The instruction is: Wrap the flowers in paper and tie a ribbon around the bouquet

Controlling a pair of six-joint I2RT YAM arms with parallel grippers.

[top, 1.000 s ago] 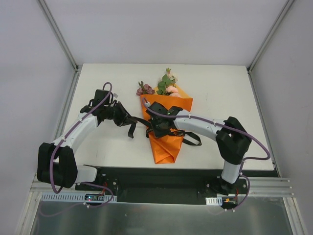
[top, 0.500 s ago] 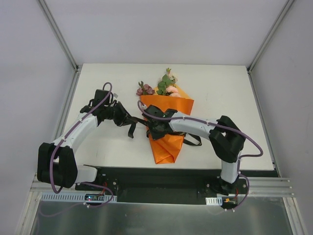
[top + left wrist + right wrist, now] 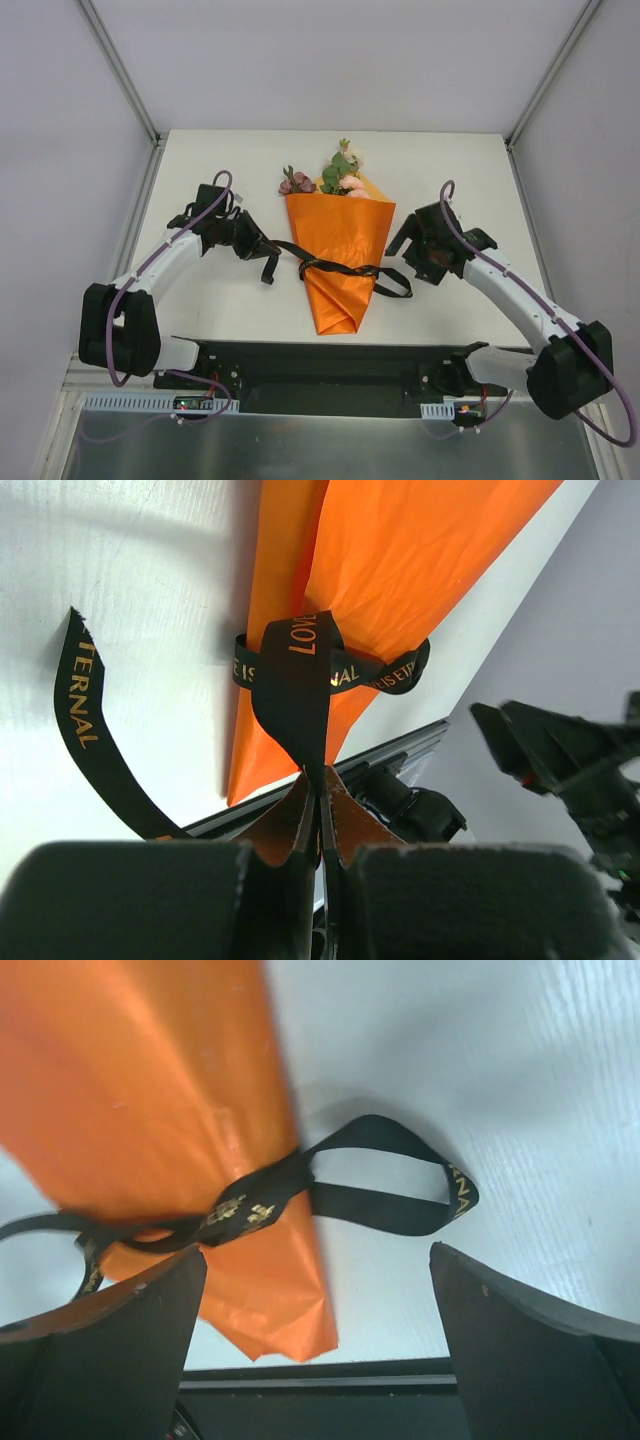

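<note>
Trainee: Where the top view shows the table (image 3: pixel 450 170), how does the bouquet (image 3: pixel 340 225) lie?

Operator: I see it flat at the centre, tip toward 6 o'clock, wide end toward 12 o'clock. The flowers (image 3: pixel 340 172) stick out of that wide end, pink and mauve among green leaves. The paper (image 3: pixel 340 300) is bright orange, folded into a cone.

Trainee: And the ribbon (image 3: pixel 335 268)?

Operator: Black with gold letters. It crosses the cone below its middle, running from 9 to 3 o'clock. One loop lies on the table at the cone's 3 o'clock side; a loose tail lies at its 9 o'clock side.

Trainee: The grippers?

Operator: My left gripper (image 3: pixel 320 780), at 9 o'clock from the cone, is clamped on the ribbon, fingers pressed together with the strip between them. My right gripper (image 3: pixel 318 1260), at 3 o'clock, has its fingers spread wide and holds nothing; it hangs near the loop, apart from it.
</note>
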